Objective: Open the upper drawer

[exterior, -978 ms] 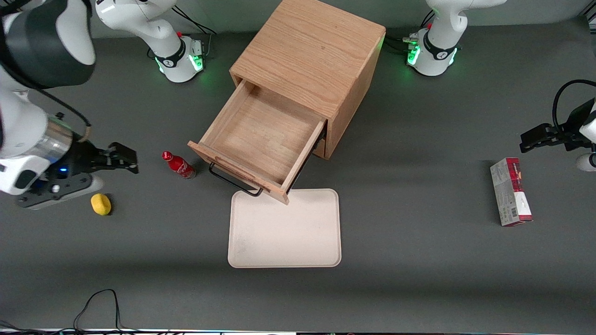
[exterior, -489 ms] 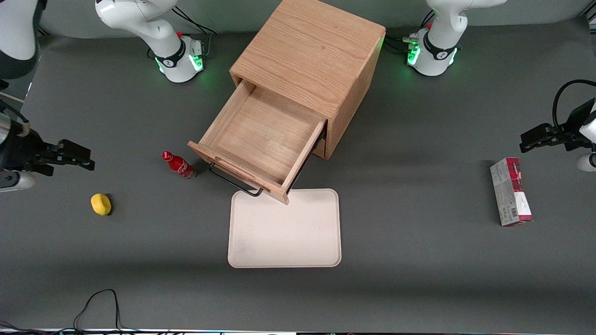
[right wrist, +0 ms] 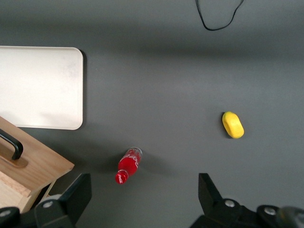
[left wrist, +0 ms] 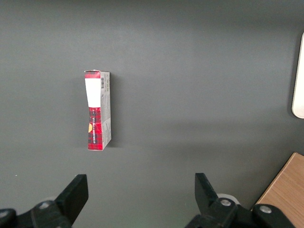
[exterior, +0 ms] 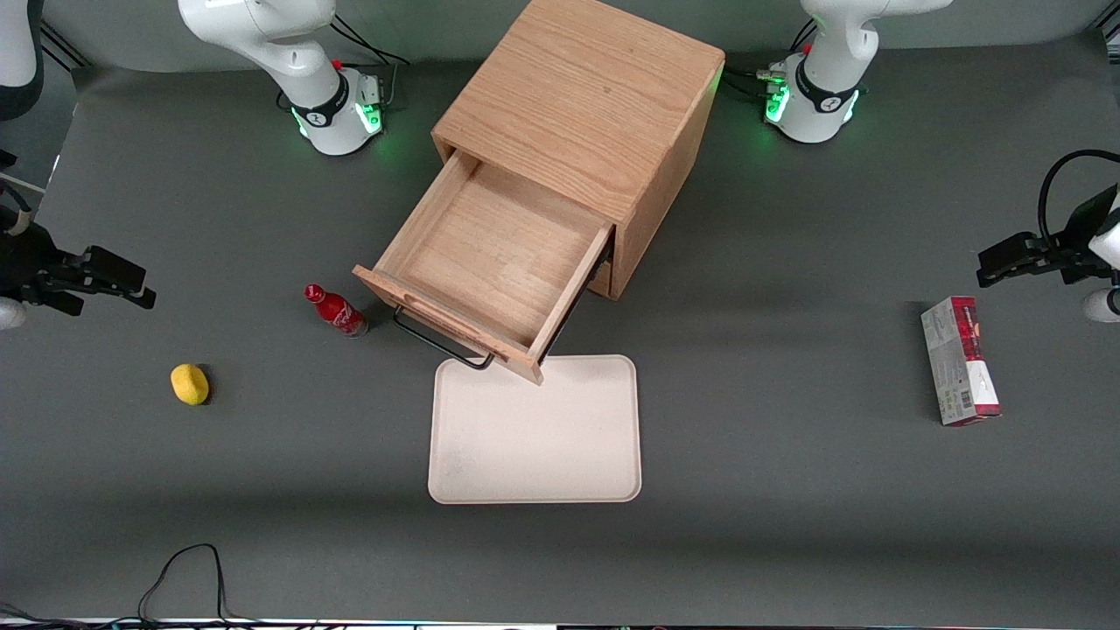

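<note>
The upper drawer [exterior: 499, 254] of the oak cabinet [exterior: 577, 96] stands pulled far out, and its plain wood interior holds nothing. Its black wire handle [exterior: 437, 343] points toward the front camera. My gripper [exterior: 131, 285] hovers above the table far off toward the working arm's end, well apart from the drawer. It is open with nothing between its fingers. In the right wrist view the gripper [right wrist: 143, 189] hangs over bare table, with a corner of the drawer front [right wrist: 33, 167] and its handle [right wrist: 12, 143] in sight.
A red bottle [exterior: 337, 311] [right wrist: 128, 164] lies beside the drawer front. A yellow lemon-like object [exterior: 189, 383] [right wrist: 232, 124] lies nearer the camera. A cream tray [exterior: 535, 429] sits in front of the drawer. A red and white box [exterior: 958, 360] lies toward the parked arm's end.
My gripper has drawn away from the drawer and bottle toward the working arm's end of the table, still open. The drawer has stayed pulled out.
</note>
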Controlling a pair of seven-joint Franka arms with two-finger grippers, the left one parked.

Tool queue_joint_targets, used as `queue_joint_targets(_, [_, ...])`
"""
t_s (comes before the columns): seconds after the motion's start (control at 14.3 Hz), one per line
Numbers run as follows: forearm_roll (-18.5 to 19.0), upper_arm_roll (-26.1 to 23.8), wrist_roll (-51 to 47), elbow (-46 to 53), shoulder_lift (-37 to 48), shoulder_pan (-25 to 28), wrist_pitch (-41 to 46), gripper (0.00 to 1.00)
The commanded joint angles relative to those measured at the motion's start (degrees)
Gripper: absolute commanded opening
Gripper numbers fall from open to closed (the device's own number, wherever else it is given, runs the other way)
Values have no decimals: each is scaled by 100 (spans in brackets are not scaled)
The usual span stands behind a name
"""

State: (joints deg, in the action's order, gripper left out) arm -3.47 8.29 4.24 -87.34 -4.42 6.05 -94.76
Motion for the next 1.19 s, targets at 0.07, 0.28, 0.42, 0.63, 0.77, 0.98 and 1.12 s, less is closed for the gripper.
queue_joint_targets(0.07, [408,-547,-195,-257,214,-385,-183,100])
queue_joint_targets(0.28, [391,-530,-196,-257,187,-385,-122,100])
queue_joint_targets(0.42, [391,-521,-195,-239,126,-376,-113,100])
queue_joint_targets(0.63, [417,-512,-108,-222,117,-368,-113,100])
queue_joint_targets(0.77, [417,-512,-125,-231,117,-368,-113,100])
queue_joint_targets(0.98, [417,-416,-178,-231,117,-289,-113,100])
queue_joint_targets(1.12, [417,-407,-187,-222,108,-236,-113,100])
